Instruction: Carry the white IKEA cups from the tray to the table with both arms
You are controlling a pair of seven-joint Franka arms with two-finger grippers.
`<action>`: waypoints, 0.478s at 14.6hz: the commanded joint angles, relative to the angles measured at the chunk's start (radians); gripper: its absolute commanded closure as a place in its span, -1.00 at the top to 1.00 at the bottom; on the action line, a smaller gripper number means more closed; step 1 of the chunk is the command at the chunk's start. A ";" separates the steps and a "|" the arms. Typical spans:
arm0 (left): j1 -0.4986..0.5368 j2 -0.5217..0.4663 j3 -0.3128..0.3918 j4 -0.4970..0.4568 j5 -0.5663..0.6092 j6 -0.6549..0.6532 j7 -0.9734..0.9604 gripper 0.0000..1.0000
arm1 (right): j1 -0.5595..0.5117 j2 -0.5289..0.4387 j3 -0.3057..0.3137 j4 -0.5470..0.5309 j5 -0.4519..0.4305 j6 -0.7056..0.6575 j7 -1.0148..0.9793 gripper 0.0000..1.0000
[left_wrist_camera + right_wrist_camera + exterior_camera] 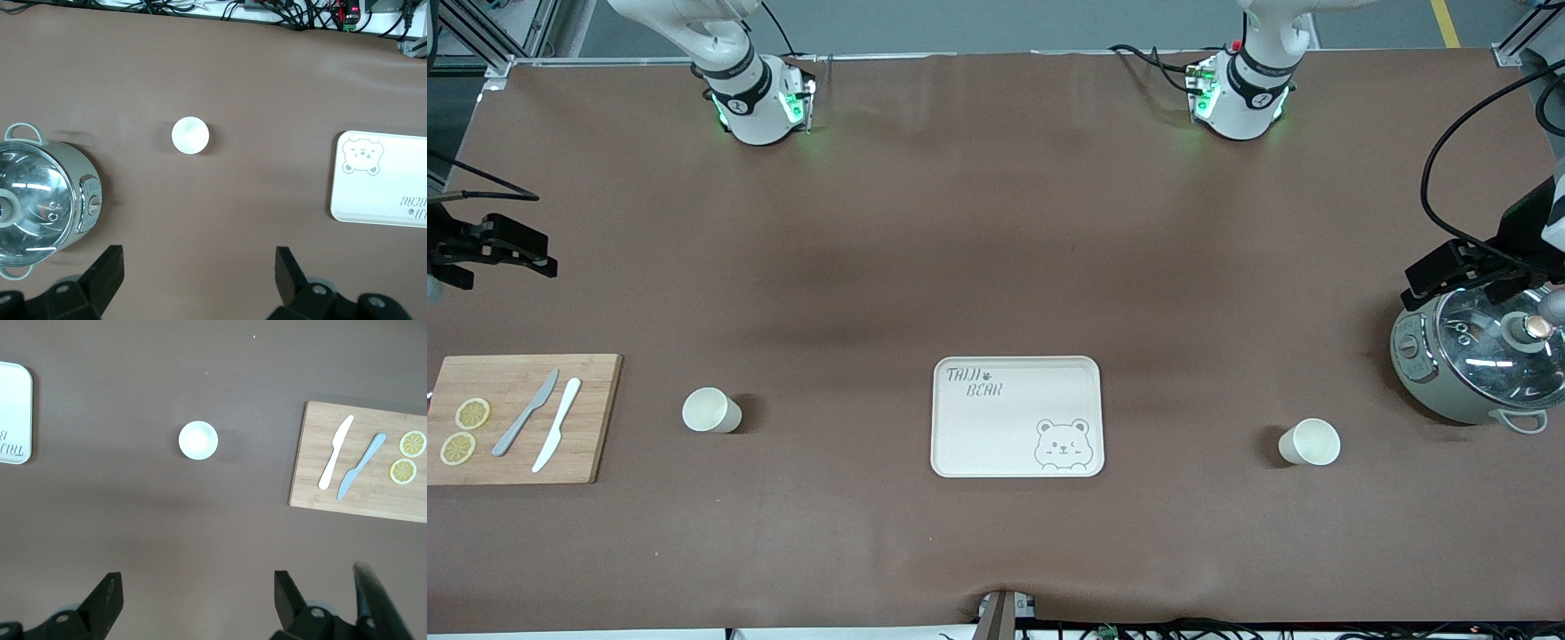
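Two white IKEA cups stand upright on the brown table, one on each side of the bear-printed tray [1005,436]. One cup [711,411] is toward the right arm's end and shows in the right wrist view [198,441]. The other cup [1310,442] is toward the left arm's end and shows in the left wrist view [190,135]. My right gripper [511,253] hangs open and empty in the air near the cutting board, its fingers [107,597] wide apart. My left gripper [1463,271] hangs open and empty over the pot's edge, its fingers [110,270] wide apart.
A wooden cutting board [587,418] with two knives [543,422] and two lemon slices [464,429] lies at the right arm's end. A grey glass-lidded pot [1480,364] stands at the left arm's end. The tray also shows in the left wrist view [393,180].
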 commanded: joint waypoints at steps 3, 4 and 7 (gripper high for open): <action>0.003 -0.011 0.006 0.004 -0.012 -0.025 0.018 1.00 | -0.012 -0.098 0.015 -0.151 -0.018 0.136 0.015 1.00; 0.007 -0.011 0.006 0.004 -0.013 -0.025 0.018 1.00 | -0.013 -0.096 0.015 -0.150 -0.015 0.134 0.016 1.00; 0.007 -0.011 0.006 0.004 -0.012 -0.025 0.018 1.00 | -0.010 -0.095 0.015 -0.145 -0.018 0.142 0.016 1.00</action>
